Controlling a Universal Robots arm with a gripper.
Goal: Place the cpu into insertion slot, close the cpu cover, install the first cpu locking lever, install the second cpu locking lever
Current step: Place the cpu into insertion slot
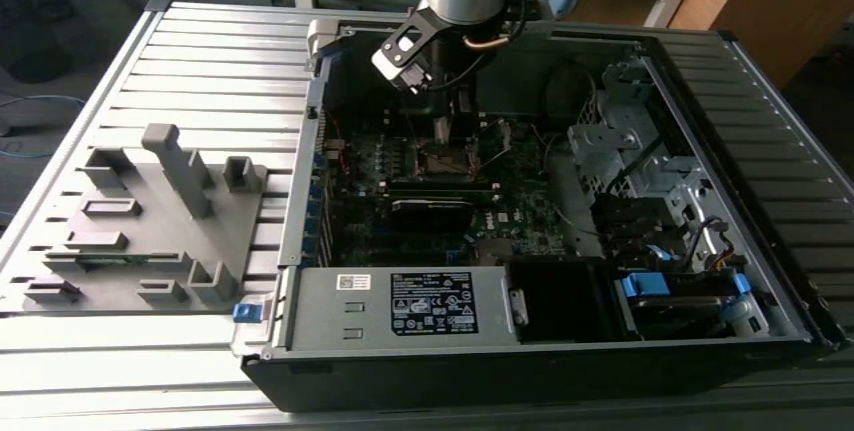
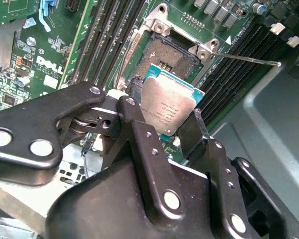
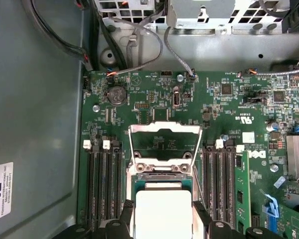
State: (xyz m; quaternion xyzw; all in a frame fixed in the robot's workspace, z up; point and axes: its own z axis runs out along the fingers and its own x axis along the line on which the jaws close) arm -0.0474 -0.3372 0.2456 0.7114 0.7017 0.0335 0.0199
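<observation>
The cpu (image 2: 167,104), a flat square chip with a silvery face and green rim, is held by its edges in my gripper (image 2: 164,117), which is shut on it. It hangs tilted just above the insertion slot (image 2: 167,57), whose dark centre lies uncovered. In the first wrist view the cpu (image 3: 162,209) sits between my fingers (image 3: 127,214), and the cpu cover (image 3: 164,130) stands swung up behind the socket. One thin locking lever (image 2: 246,59) sticks out sideways, unlatched. In the exterior view my gripper (image 1: 447,129) is inside the case over the slot (image 1: 447,159).
Black memory slots (image 3: 102,179) flank the socket on both sides, with a green memory stick (image 3: 241,184) in one. Cables (image 3: 139,45) hang at the board's far edge. The power supply (image 1: 400,306), drive cage (image 1: 627,151) and a grey fixture tray (image 1: 147,221) surround the work area.
</observation>
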